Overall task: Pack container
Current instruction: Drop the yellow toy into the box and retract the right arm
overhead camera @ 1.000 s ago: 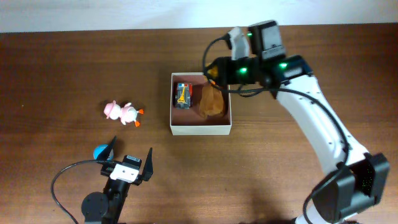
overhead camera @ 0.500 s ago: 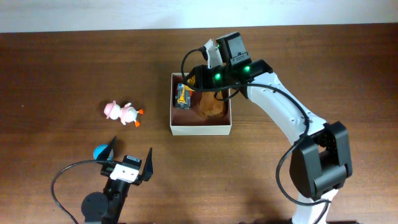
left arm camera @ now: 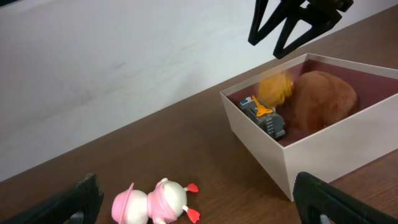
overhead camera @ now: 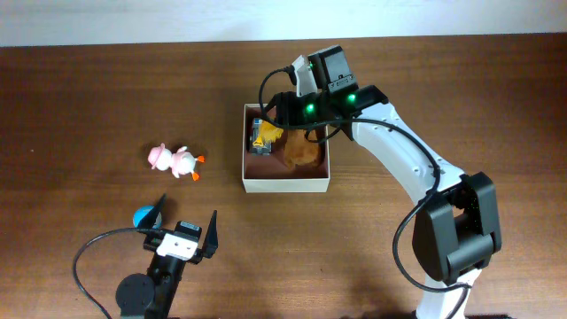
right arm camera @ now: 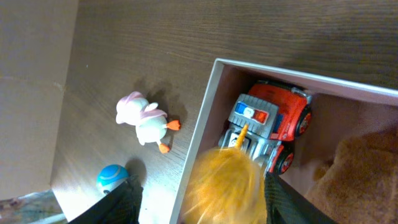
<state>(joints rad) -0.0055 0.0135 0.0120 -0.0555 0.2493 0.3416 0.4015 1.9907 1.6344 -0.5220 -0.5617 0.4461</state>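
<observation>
The container (overhead camera: 286, 183) is a white-walled square box with a reddish-brown floor, mid-table. Inside lie a toy truck (overhead camera: 258, 135), a brown plush (overhead camera: 303, 152) and a blurred yellow fuzzy toy (overhead camera: 270, 133). My right gripper (overhead camera: 282, 113) hovers open over the box's left part. In the right wrist view the yellow toy (right arm camera: 224, 186) sits blurred between the spread fingers (right arm camera: 202, 205), above the truck (right arm camera: 273, 121). In the left wrist view the yellow toy (left arm camera: 275, 89) is below the jaws (left arm camera: 289, 31), apart from them. My left gripper (overhead camera: 186, 226) is open and empty near the front edge.
A pink and white duck toy (overhead camera: 175, 160) lies on the table left of the container, and also shows in the left wrist view (left arm camera: 155, 202). A blue ball (overhead camera: 143, 215) lies by the left gripper's left finger. The table is dark brown wood.
My right arm swung left over the container. The yellow toy has left the jaws and dropped toward the truck. The left arm has not moved.
</observation>
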